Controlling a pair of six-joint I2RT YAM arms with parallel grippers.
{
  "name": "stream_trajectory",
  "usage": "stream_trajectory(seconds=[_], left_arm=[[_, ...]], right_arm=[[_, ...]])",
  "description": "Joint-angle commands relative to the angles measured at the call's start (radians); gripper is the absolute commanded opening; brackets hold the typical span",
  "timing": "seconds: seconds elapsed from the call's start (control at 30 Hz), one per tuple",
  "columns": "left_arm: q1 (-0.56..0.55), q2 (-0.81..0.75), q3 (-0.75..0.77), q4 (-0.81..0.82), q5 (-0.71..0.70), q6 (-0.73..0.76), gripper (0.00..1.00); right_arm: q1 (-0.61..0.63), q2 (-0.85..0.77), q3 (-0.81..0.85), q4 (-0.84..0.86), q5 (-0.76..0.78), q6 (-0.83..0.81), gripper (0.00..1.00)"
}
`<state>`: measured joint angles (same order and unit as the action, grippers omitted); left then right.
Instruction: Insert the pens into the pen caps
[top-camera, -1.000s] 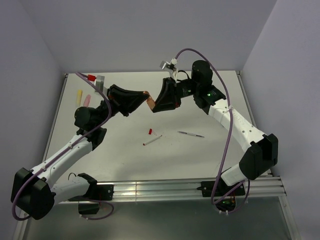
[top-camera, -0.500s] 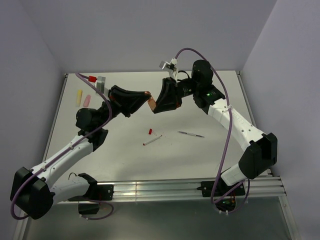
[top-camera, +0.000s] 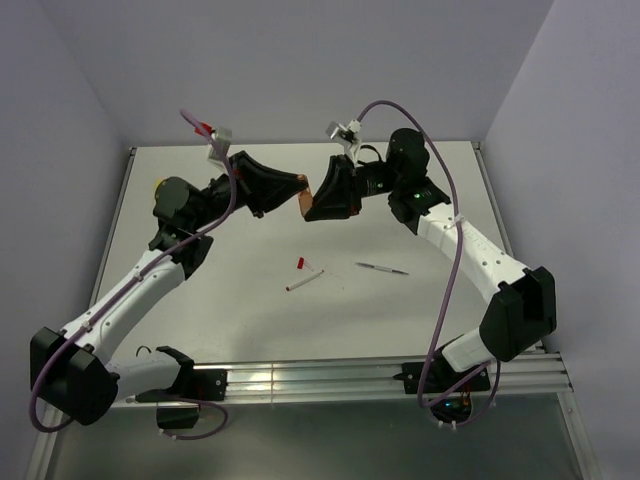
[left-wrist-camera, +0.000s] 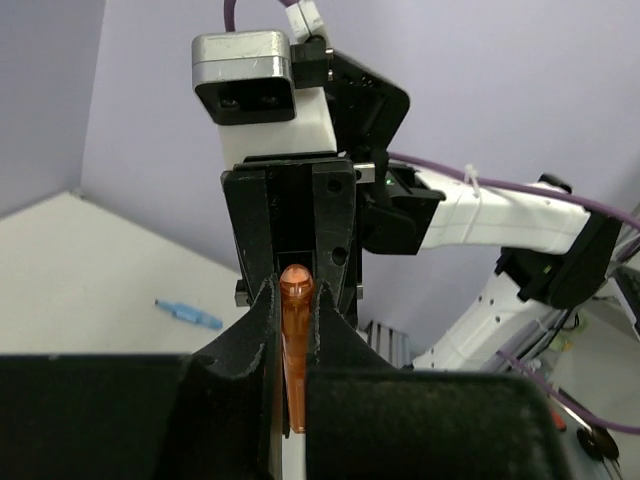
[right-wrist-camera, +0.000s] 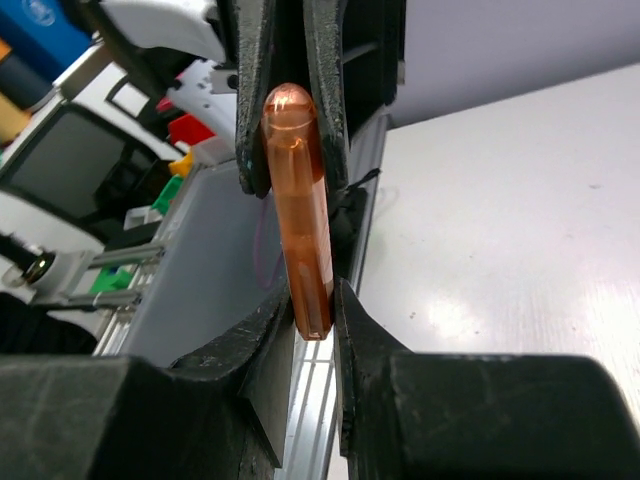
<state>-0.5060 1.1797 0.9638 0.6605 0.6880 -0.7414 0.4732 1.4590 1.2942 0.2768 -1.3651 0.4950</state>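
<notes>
Your left tool (top-camera: 291, 188) and right tool (top-camera: 319, 199) meet nose to nose in the air above the far middle of the table (top-camera: 430, 215), and the orange pen (top-camera: 303, 197) bridges the short gap between them. Both tools are pressed together on it. In the left wrist view your own fingers pinch the rounded upper end, with the tapered shaft running down to the right arm's fingers. In the right wrist view the square-cut near end is nipped between that tool's fingers, with the far end up among the left's. The pen's long axis runs straight from one tool to the other, dipping steeply toward the right arm, so any seating push has to travel along that line, not across it. I cannot tell where pen stops and cap starts, nor whether the cap is fully home. Neither arm is nearer, since both already hold it. Down on the table, well apart from the tools, lie the red cap (top-camera: 300, 263), the thin white stick (top-camera: 305, 281) just beside it and the thin grey pen (top-camera: 382, 268) to their right. A blue pen (left-wrist-camera: 188, 314) shows in the left wrist view.
</notes>
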Motion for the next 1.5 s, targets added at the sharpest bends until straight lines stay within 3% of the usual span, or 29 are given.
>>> stream_trajectory(seconds=[0.0, 0.37, 0.57, 0.63, 0.7, 0.8, 0.87, 1.1, 1.33, 1.47], left_arm=[[0.032, 0.084, 0.013, -0.352, 0.185, 0.123, 0.00], [0.078, 0.080, 0.067, -0.309, 0.140, 0.112, 0.00], [0.153, 0.109, 0.138, -0.367, 0.140, 0.154, 0.00], [0.175, 0.126, 0.170, -0.413, 0.148, 0.171, 0.00], [0.204, 0.149, 0.196, -0.464, 0.150, 0.214, 0.00], [0.250, 0.210, 0.283, -0.678, 0.157, 0.341, 0.00], [0.291, 0.266, 0.351, -0.842, 0.166, 0.443, 0.00], [0.423, 0.530, 0.603, -1.315, 0.139, 0.804, 0.00], [0.561, 0.819, 0.843, -1.536, -0.004, 1.017, 0.00], [0.630, 1.010, 0.990, -1.615, -0.031, 1.067, 0.00]], right_arm=[[0.018, -0.091, -0.007, 0.167, 0.113, 0.011, 0.06], [0.018, -0.094, -0.075, 0.087, 0.129, -0.062, 0.25], [0.018, -0.100, -0.076, -0.112, 0.173, -0.226, 0.51], [0.016, -0.104, -0.070, -0.223, 0.195, -0.318, 0.56], [0.016, -0.109, -0.064, -0.319, 0.219, -0.396, 0.70], [0.018, -0.111, -0.059, -0.439, 0.256, -0.484, 0.86], [0.015, -0.115, -0.073, -0.470, 0.267, -0.521, 0.92], [-0.002, -0.135, -0.116, -0.533, 0.293, -0.575, 0.96], [-0.019, -0.143, -0.148, -0.554, 0.313, -0.598, 0.96], [-0.024, -0.135, -0.153, -0.567, 0.314, -0.608, 0.96]])
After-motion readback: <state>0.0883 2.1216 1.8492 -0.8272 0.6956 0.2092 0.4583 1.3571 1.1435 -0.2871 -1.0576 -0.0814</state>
